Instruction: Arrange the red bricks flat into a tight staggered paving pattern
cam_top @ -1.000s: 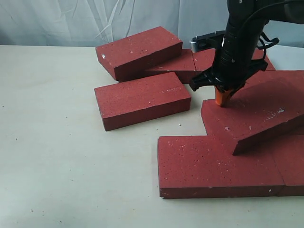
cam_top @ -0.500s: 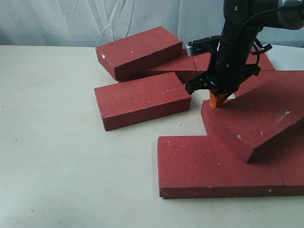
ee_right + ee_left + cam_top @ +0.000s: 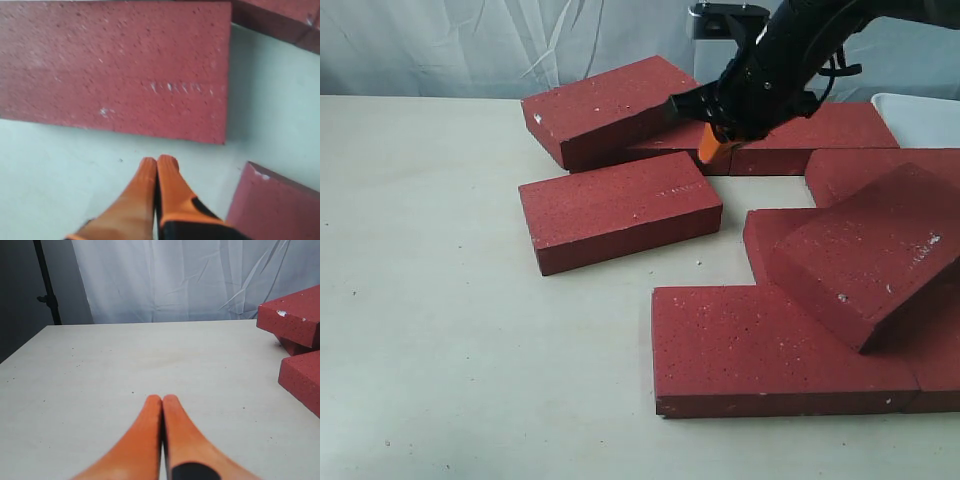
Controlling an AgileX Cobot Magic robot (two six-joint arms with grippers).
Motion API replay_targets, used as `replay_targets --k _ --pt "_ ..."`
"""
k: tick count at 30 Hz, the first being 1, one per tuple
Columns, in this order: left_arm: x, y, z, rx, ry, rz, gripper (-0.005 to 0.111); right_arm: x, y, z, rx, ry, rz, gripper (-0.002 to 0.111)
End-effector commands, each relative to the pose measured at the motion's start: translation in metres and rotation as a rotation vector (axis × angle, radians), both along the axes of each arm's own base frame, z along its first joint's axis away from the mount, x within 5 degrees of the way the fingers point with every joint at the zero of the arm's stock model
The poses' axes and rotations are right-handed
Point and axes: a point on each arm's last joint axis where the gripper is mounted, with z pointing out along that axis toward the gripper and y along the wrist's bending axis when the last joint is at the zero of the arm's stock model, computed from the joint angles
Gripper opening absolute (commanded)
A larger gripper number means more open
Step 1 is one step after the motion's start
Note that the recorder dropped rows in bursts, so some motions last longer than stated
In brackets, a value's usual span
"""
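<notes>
Exterior view: the right hand [image 3: 711,150] hangs in the air just in front of the loose brick [image 3: 620,208], its orange fingers pressed together and holding nothing. The right wrist view agrees, showing closed fingers over bare tabletop [image 3: 440,300] with the loose brick's long edge just beyond them. The left hand [image 3: 162,401] is also closed and empty, well above the tabletop. The exterior view does not show it, so I cannot place it against the loose brick.

The bricks are far from paved. To the right of the loose brick, a tilted brick [image 3: 865,255] rests with one edge up on flat-laid ones and overhangs the front brick [image 3: 760,345]. Behind the loose brick, a top brick [image 3: 615,108] lies askew on others.

The tilted brick looks like the chief hazard. A nudge could send it sliding off its perch, and it might land hard, chip, or knock the front brick out of line.

Closed fingers can only push. A push off the middle of the loose brick would likely turn it rather than slide it square, leaving a wedge-shaped gap. The rough faces probably drag on the tabletop, so the narrow tips may skid over an edge instead of moving the brick.

The right hand is clear of the top brick, with the loose brick between them, so on the way down it should not catch that brick's corner and shift the pile.
</notes>
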Motion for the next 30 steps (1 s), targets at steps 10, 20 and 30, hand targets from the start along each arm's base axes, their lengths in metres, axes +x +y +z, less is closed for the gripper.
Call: replay_targets --k 10,20,30 --pt "0.0 0.0 -0.001 0.007 0.001 0.002 0.0 0.017 0.006 -0.023 0.035 -0.052 0.003 -0.001" --pt "0.0 0.001 0.001 0.045 -0.02 0.004 0.0 0.017 0.006 -0.023 0.03 -0.056 0.004 -0.001" --pt "-0.002 0.001 0.033 -0.132 -0.385 0.009 0.0 0.023 0.006 -0.021 0.032 -0.124 -0.013 -0.001"
